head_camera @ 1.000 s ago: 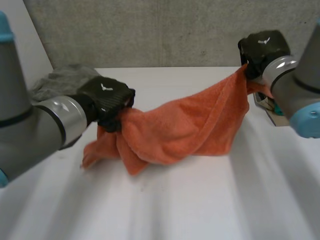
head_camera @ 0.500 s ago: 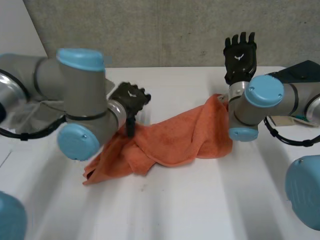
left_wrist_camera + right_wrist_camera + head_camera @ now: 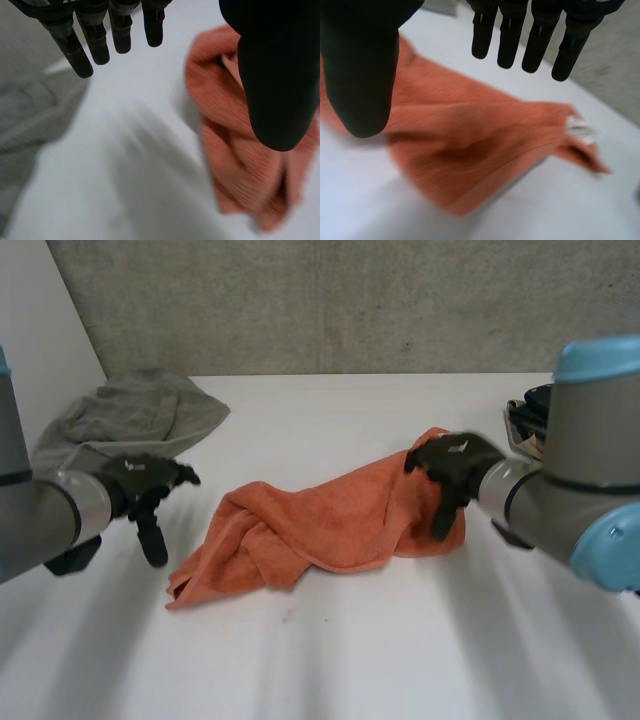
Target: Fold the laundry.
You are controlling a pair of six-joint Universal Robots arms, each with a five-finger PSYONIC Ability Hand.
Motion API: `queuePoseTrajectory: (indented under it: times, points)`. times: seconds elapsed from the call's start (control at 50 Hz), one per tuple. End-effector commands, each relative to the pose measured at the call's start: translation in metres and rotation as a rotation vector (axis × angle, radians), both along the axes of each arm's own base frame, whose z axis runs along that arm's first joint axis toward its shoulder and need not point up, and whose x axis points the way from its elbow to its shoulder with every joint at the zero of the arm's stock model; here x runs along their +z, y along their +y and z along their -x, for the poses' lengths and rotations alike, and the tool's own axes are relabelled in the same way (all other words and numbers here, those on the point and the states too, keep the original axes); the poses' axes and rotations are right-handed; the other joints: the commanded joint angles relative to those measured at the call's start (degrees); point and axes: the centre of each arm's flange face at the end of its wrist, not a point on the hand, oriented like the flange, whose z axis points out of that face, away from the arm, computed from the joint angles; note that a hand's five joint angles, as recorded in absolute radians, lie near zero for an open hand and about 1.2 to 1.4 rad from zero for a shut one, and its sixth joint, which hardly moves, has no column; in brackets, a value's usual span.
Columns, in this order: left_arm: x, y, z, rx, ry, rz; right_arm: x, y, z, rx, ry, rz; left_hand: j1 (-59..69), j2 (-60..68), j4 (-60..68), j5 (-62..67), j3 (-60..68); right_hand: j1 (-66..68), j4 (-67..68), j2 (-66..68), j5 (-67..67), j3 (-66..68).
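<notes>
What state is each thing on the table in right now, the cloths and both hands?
orange towel: crumpled in a loose heap on the table, held by neither hand.
grey cloth: bunched, unfolded, at the table's far left.
left hand: open, holding nothing, beside the towel's left end.
right hand: open, holding nothing, over the towel's right end.

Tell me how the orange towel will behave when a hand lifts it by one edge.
Likely floppy: the orange towel lies crumpled in soft, rounded folds, so it should drape and sag from wherever it is held. Its fuzzy pile probably grips rather than slips.
</notes>
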Motion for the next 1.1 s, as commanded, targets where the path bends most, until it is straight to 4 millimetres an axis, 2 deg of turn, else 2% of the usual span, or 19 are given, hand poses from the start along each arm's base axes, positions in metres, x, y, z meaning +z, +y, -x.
queuePoseTrajectory:
  times: [0.02, 0.12, 0.24, 0.26, 0.28, 0.32, 0.5, 0.58, 0.6, 0.66, 0.78, 0.84, 0.86, 0.88, 0.92, 0.94, 1.0, 1.02, 1.1]
  points:
    - [-0.026, 0.011, -0.007, 0.008, 0.100, -0.151, -0.042, 0.012, -0.018, 0.055, -0.002, -0.017, 6.7, 5.6, 5.8, 4.7, 5.6, 6.4, 6.6, 7.1, 6.0, 6.5]
    - [-0.034, 0.015, -0.008, 0.007, 0.125, -0.190, -0.063, 0.013, -0.031, 0.082, -0.016, 0.024, 6.7, 5.6, 5.8, 4.7, 5.6, 6.5, 6.8, 7.3, 6.1, 6.7]
    - [-0.046, 0.007, -0.003, -0.002, 0.122, -0.178, -0.084, 0.009, -0.044, 0.090, -0.017, 0.101, 6.7, 5.6, 5.8, 4.7, 5.6, 13.1, 13.3, 13.8, 12.7, 13.2]
    - [-0.048, 0.007, -0.002, -0.004, 0.118, -0.181, -0.086, 0.009, -0.045, 0.087, -0.011, 0.109, 6.7, 5.6, 5.8, 4.7, 5.6, 15.6, 15.8, 16.3, 15.2, 15.8]
    - [-0.051, 0.007, 0.002, -0.015, 0.115, -0.177, -0.086, 0.007, -0.045, 0.076, -0.001, 0.127, 6.7, 5.6, 5.8, 4.7, 5.6, 33.6, 33.9, 34.3, 33.2, 33.8]
    - [-0.053, 0.007, 0.006, -0.027, 0.108, -0.171, -0.084, 0.004, -0.044, 0.060, 0.001, 0.147, 6.7, 5.6, 5.8, 4.7, 5.6, 55.6, 55.8, 56.3, 55.2, 55.8]
    - [-0.067, -0.003, 0.019, -0.016, 0.015, -0.106, -0.053, 0.003, -0.032, 0.011, -0.023, 0.180, 7.6, 6.4, 6.6, 5.5, 6.4, 55.7, 55.9, 56.4, 55.3, 55.8]
    - [-0.071, -0.012, 0.023, -0.004, -0.045, -0.041, -0.020, 0.008, -0.018, 0.005, -0.027, 0.199, 26.4, 25.2, 25.4, 24.3, 25.2, 55.7, 55.9, 56.4, 55.3, 55.8]
    - [-0.072, -0.017, 0.024, 0.002, -0.068, -0.004, -0.017, 0.010, -0.016, 0.008, -0.021, 0.199, 42.2, 41.1, 41.3, 40.2, 41.1, 55.7, 55.9, 56.4, 55.3, 55.8]
    - [-0.071, -0.027, 0.028, 0.005, -0.100, 0.063, -0.009, 0.013, -0.008, 0.014, 0.017, 0.187, 68.8, 67.7, 67.9, 66.8, 67.7, 55.7, 55.9, 56.4, 55.3, 55.8]
    - [-0.060, -0.051, 0.042, -0.040, -0.148, 0.201, -0.003, 0.000, -0.008, 0.012, 0.069, 0.217, 69.0, 67.8, 68.0, 66.9, 67.8, 55.7, 55.9, 56.4, 55.3, 55.8]
    - [-0.034, -0.075, 0.047, -0.032, -0.155, 0.326, 0.001, -0.023, -0.014, -0.015, 0.060, 0.298, 69.0, 67.8, 68.0, 66.9, 67.8, 55.7, 55.9, 56.4, 55.3, 55.8]
    - [-0.014, -0.088, 0.048, -0.014, -0.145, 0.407, 0.004, -0.031, -0.016, -0.027, 0.051, 0.331, 69.0, 67.8, 68.0, 66.9, 67.8, 55.7, 55.9, 56.4, 55.3, 55.8]
    - [-0.001, -0.095, 0.049, -0.002, -0.133, 0.457, 0.014, -0.049, -0.021, -0.063, 0.017, 0.416, 69.0, 67.8, 68.0, 66.9, 67.8, 55.7, 55.9, 56.4, 55.3, 55.8]
    - [0.026, -0.107, 0.050, 0.025, -0.105, 0.560, 0.031, -0.068, -0.025, -0.111, -0.027, 0.521, 69.0, 67.8, 68.0, 66.9, 67.8, 55.7, 55.9, 56.4, 55.3, 55.8]
    - [0.055, -0.118, 0.051, 0.057, -0.070, 0.672, 0.052, -0.086, -0.026, -0.163, -0.085, 0.636, 69.0, 67.8, 68.0, 66.9, 67.8, 55.7, 55.9, 56.4, 55.3, 55.8]
    - [0.100, -0.129, 0.050, 0.102, -0.006, 0.844, 0.088, -0.105, -0.028, -0.231, -0.195, 0.819, 69.0, 67.8, 68.0, 66.9, 67.8, 55.7, 55.9, 56.4, 55.3, 55.8]
    - [0.124, -0.133, 0.048, 0.122, 0.033, 0.944, 0.114, -0.114, -0.027, -0.275, -0.274, 0.938, 69.0, 67.8, 68.0, 66.9, 67.8, 55.7, 55.9, 56.4, 55.3, 55.8]
    - [0.166, -0.133, 0.047, 0.126, 0.106, 1.121, 0.160, -0.116, -0.026, -0.307, -0.436, 1.137, 69.0, 67.8, 68.0, 66.9, 67.8, 55.7, 55.9, 56.4, 55.3, 55.8]
